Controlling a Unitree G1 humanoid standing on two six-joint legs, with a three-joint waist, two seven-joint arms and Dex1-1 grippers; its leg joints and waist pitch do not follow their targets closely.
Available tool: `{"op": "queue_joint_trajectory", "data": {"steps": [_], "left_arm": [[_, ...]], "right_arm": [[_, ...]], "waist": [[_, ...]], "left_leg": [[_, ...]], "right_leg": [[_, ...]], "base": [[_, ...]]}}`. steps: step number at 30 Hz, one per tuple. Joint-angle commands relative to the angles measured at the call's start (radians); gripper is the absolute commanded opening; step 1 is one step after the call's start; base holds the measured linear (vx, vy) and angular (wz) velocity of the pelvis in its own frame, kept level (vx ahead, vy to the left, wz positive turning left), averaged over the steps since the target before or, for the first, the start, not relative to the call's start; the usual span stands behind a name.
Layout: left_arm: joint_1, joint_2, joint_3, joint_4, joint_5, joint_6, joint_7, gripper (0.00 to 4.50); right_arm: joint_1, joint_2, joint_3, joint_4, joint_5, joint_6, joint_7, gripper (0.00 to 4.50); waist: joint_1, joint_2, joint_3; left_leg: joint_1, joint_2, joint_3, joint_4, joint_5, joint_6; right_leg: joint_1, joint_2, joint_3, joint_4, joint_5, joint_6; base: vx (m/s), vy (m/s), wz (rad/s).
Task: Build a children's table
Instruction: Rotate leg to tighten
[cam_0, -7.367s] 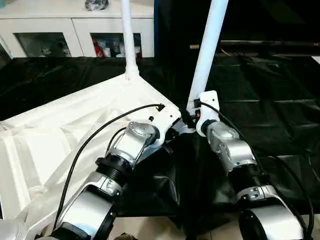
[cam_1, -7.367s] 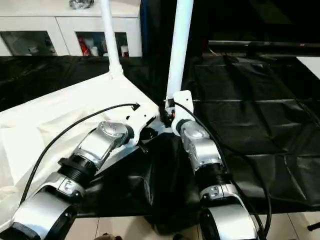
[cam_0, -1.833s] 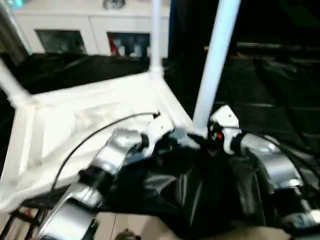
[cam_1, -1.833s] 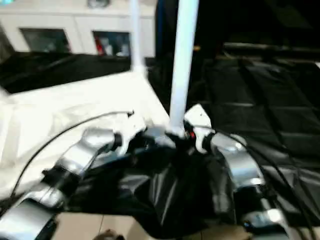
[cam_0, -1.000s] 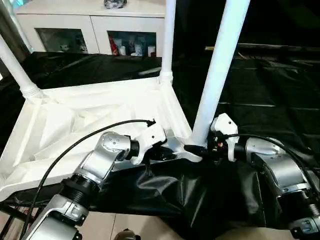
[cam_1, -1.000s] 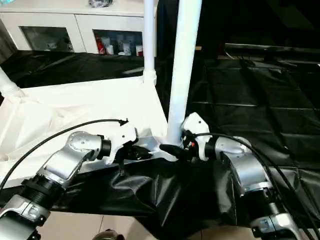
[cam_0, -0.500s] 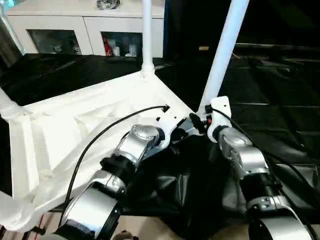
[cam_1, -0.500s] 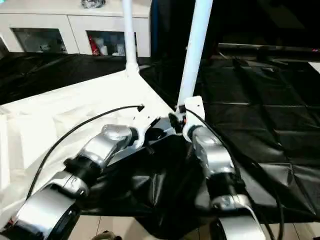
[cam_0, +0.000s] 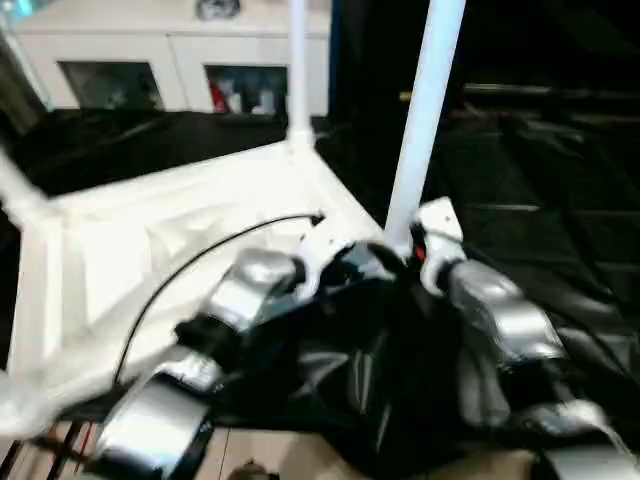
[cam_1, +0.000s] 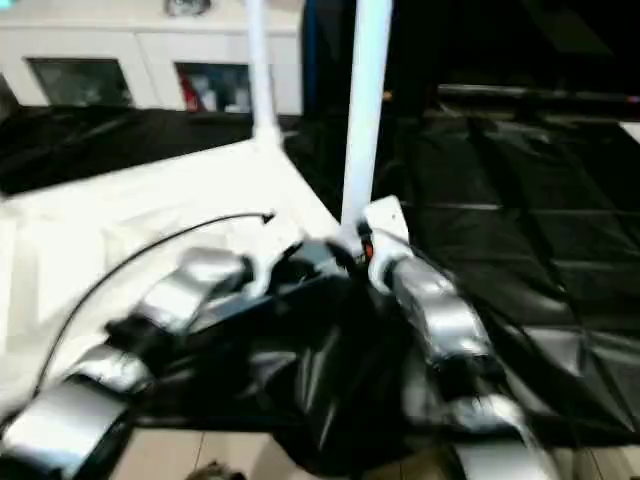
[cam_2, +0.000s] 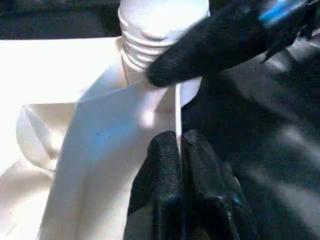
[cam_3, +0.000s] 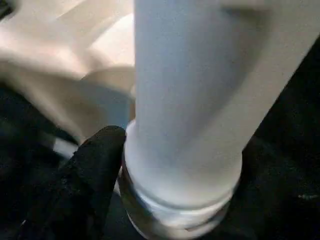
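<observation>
The children's table lies upside down: a white tabletop (cam_0: 190, 215) with its ribbed underside up. White legs stand in its corner sockets, one at the back (cam_0: 297, 70), one at the near corner (cam_0: 422, 130), one at the left (cam_0: 22, 195). My left gripper (cam_2: 178, 145) is shut on the thin rim of the tabletop (cam_2: 105, 145) just beside the near corner socket. My right gripper (cam_0: 402, 255) sits at the foot of the near leg (cam_3: 200, 100), against its ribbed collar (cam_2: 150, 45).
The tabletop rests on a large work table draped in black cloth (cam_0: 540, 200), which hangs in folds over the near edge. White cabinets (cam_0: 150, 60) stand along the wall behind. Pale floor (cam_0: 300, 455) shows below the table's edge.
The whole picture has shifted and smeared, so the camera has moved. Both grippers stay at the near corner of the tabletop, the left on the rim and the right at the leg's foot.
</observation>
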Motion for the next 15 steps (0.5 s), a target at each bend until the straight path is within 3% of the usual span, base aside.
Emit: {"op": "queue_joint_trajectory", "data": {"steps": [1, 5, 8, 15], "left_arm": [[0.007, 0.002, -0.023, -0.108, -0.051, -0.061, -0.094, 0.0], [0.074, 0.075, -0.047, -0.222, -0.08, -0.044, -0.194, 0.0], [0.096, 0.098, -0.049, -0.262, -0.087, -0.024, -0.226, 0.0], [0.13, 0.125, -0.045, -0.331, -0.097, 0.01, -0.258, 0.0]], "right_arm": [[0.02, -0.025, 0.054, -0.061, 0.01, -0.011, 0.127, 3.45], [0.047, -0.106, 0.063, -0.12, 0.036, -0.015, 0.251, 3.45], [0.05, -0.125, 0.063, -0.129, 0.047, -0.008, 0.277, 3.45], [0.052, -0.136, 0.067, -0.146, 0.07, 0.008, 0.332, 3.29]], "waist": [[0.003, -0.008, -0.081], [0.009, -0.008, -0.078], [0.01, -0.007, -0.078], [0.007, -0.012, -0.077]], "left_leg": [[0.009, 0.045, -0.014, -0.071, -0.244, 0.05], [0.012, 0.049, -0.015, -0.074, -0.265, 0.044], [0.015, 0.049, -0.014, -0.073, -0.277, 0.04], [0.01, 0.045, -0.014, -0.073, -0.26, 0.043]], "right_leg": [[0.064, -0.075, 0.056, -0.069, -0.36, -0.14], [0.058, -0.074, 0.057, -0.07, -0.377, -0.147], [0.055, -0.074, 0.057, -0.072, -0.393, -0.148], [0.056, -0.072, 0.056, -0.074, -0.411, -0.137]], "base": [[0.0, 0.0, 0.0], [0.0, 0.0, 0.0], [0.0, 0.0, 0.0], [0.0, 0.0, 0.0]]}}
